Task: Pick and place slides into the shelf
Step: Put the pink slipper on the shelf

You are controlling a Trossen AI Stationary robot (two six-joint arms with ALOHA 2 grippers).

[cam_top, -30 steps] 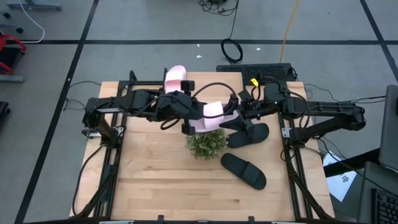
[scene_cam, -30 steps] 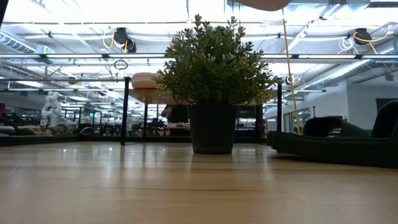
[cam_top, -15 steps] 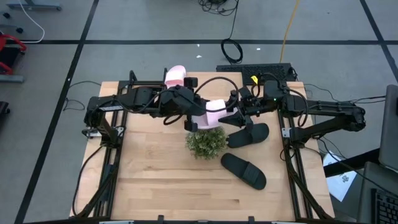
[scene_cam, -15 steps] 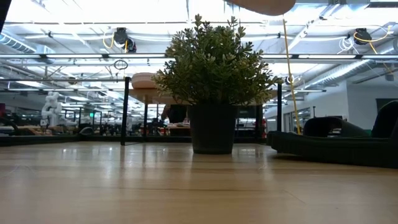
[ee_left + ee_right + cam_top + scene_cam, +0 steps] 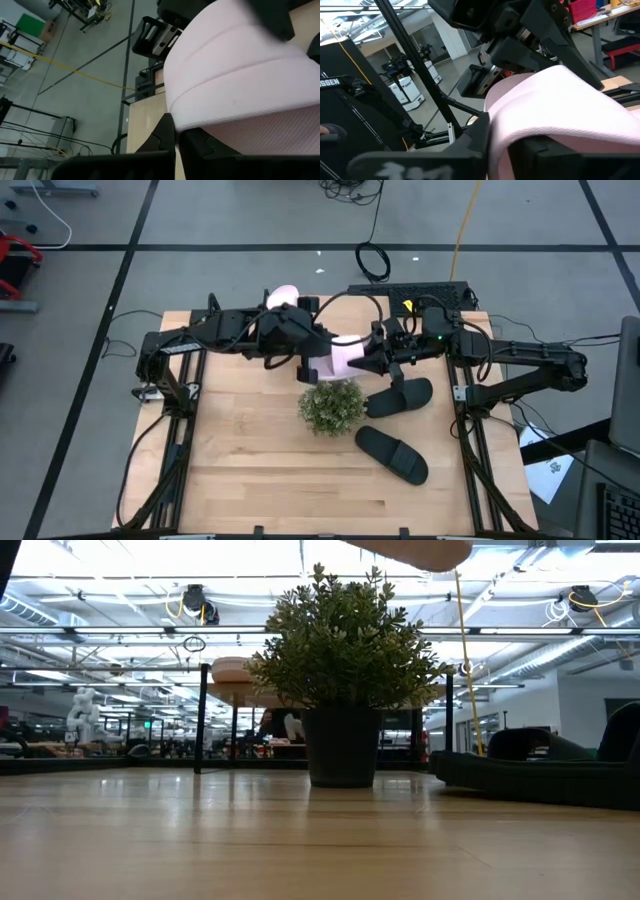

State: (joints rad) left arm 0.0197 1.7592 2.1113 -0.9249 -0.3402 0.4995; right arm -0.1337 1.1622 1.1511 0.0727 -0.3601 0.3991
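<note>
A pale pink slide [image 5: 345, 357] hangs in the air above the round green plant [image 5: 332, 408], between both arms. My left gripper [image 5: 312, 366] is shut on its left part, and my right gripper [image 5: 372, 362] is shut on its strap. In the low view its underside [image 5: 410, 550] shows at the top edge. The other pink slide [image 5: 283, 298] lies at the table's far edge, on the shelf [image 5: 228, 670]. Two black slides [image 5: 400, 397] [image 5: 392, 452] lie on the table, to the right of the plant. My left gripper has the pink slide's edge [image 5: 172, 112] between its two fingers [image 5: 165, 135], beside the wide strap. It comes from the table's left, slanting down. The slide is lifted clear of the table. My right gripper pinches the pink slide's strap between its two fingers [image 5: 470, 142]. It comes level from the table's right. The slide hangs clear, over the plant.
The potted plant stands mid-table right under the held slide. The shelf's black legs [image 5: 203, 715] rise behind it. The near half of the tabletop [image 5: 260, 480] is bare wood.
My right gripper has shut on the pink slide's strap, keeping its place. My left gripper has gone a little toward the table's far edge, taking the slide with it; the slide stays lifted clear.
</note>
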